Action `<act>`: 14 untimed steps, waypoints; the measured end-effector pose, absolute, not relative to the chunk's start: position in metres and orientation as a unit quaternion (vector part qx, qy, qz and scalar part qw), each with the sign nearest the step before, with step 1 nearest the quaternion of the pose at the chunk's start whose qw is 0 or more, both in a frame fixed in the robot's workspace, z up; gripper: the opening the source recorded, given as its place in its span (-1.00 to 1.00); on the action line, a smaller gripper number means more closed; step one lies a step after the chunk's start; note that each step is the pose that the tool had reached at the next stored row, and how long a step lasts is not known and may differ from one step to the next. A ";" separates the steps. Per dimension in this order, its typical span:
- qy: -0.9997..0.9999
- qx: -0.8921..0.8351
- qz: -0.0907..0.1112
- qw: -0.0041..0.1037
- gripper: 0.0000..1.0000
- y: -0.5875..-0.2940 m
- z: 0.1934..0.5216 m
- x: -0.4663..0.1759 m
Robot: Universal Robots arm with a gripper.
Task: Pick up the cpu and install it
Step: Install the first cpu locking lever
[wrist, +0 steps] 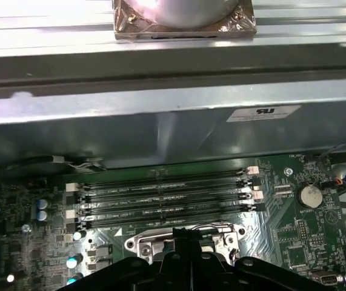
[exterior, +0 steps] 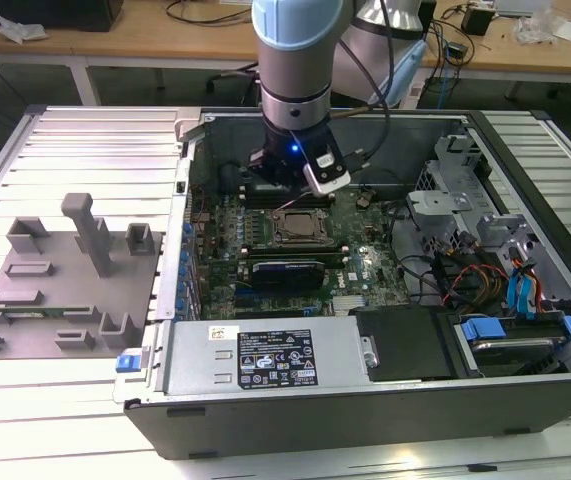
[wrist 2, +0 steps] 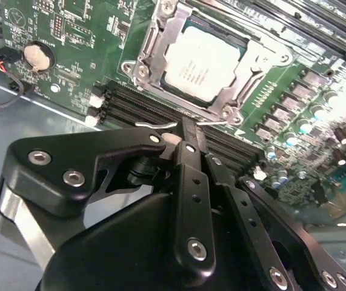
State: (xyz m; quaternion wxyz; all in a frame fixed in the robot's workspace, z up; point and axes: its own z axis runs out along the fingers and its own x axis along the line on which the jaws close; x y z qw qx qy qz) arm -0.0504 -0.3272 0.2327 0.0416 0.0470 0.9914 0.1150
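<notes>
Open computer case [exterior: 365, 420] lies flat on a slatted table [exterior: 95, 150], open side up, motherboard [exterior: 365, 265] facing the ceiling. The arm [exterior: 295, 60] comes straight down into the case on its far side.

Gripper [wrist 2: 183, 130]: fingers drawn together, nothing between them. In the second wrist view the tips sit over the memory slots [wrist 2: 130, 106], just beside the near edge of the socket frame [wrist 2: 151, 48]. Cannot tell whether they touch the board.

The cpu [wrist 2: 203, 63] lies flat in the socket, silvery top up, apart from the gripper. The steel frame borders it on all four sides, and its edges run square with the frame's.

Edges and room:
- The far case wall [wrist: 160, 133] rises just beyond the memory slots in the first wrist view, so it is tight on that side.
- The coin cell [wrist 2: 34, 56] sits on the board off to one side of the socket, well apart from the fingertips.
- In the exterior view the power supply [exterior: 265, 360] runs along the near edge of the case.
- The drive cage [exterior: 445, 190] and loose cables [exterior: 465, 275] crowd the exterior view's right.
- The space straight above the socket is open.

Grey fixture blocks [exterior: 65, 270] stand on the table at the exterior view's left, outside the case and well apart from the arm.
</notes>
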 end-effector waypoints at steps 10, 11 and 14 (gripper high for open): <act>0.991 0.048 0.115 0.042 -0.79 -0.320 0.228 -0.049; 0.991 0.048 0.115 0.042 -0.79 -0.319 0.227 -0.049; 0.991 0.048 0.115 0.042 -0.79 -0.316 0.224 -0.049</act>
